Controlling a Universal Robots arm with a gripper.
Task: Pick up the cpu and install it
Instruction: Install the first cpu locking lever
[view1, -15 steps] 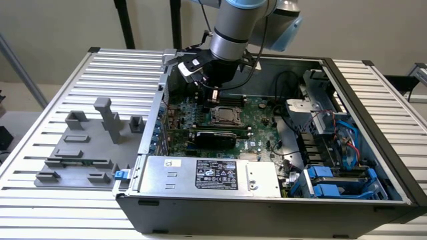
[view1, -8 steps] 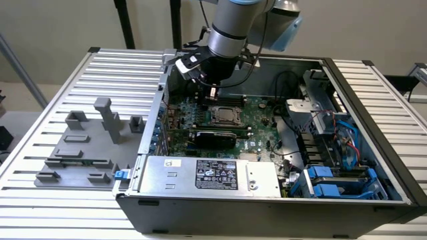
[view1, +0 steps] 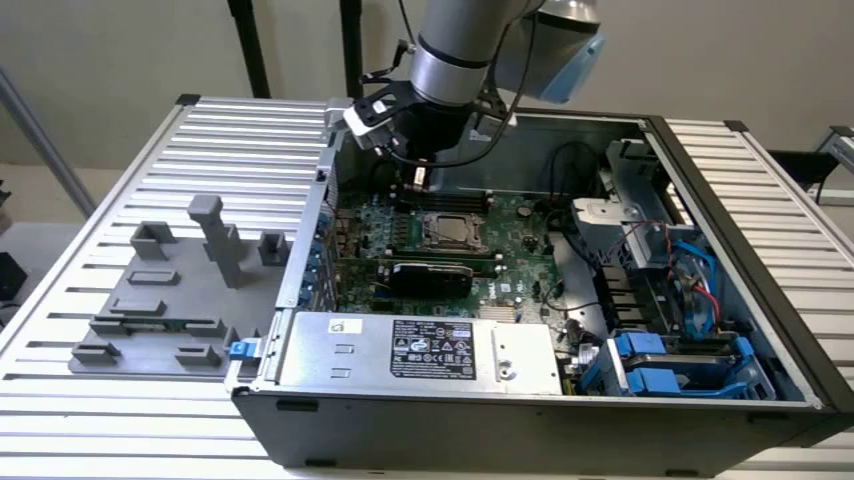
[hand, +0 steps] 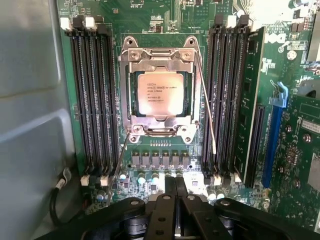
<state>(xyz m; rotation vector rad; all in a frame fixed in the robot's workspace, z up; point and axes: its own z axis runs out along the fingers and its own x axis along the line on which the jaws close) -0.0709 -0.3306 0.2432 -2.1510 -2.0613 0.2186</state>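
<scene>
The cpu (hand: 157, 94), a small square chip with a silver-white top, lies flat inside the metal socket frame (hand: 156, 54) on the green motherboard (hand: 165, 17). Its retaining levers (hand: 206, 100) stand loose beside the frame. In the exterior view the cpu (view1: 447, 228) sits mid-board inside the open computer case (view1: 561, 405). My gripper (hand: 175, 192) hangs above the board a short way off the socket, with its two black fingers pressed together and nothing between them. Seen from the exterior camera, the gripper (view1: 418, 180) hovers just left of the socket, apart from the chip.
Black memory slots (hand: 92, 95) flank the socket on both sides, one holding a green module (hand: 248, 100). A silver power supply (view1: 420, 350) fills the case front. Cables and blue drive bays (view1: 674, 365) are at the exterior view's right. A grey fixture tray (view1: 167, 300) rests on the slatted table.
</scene>
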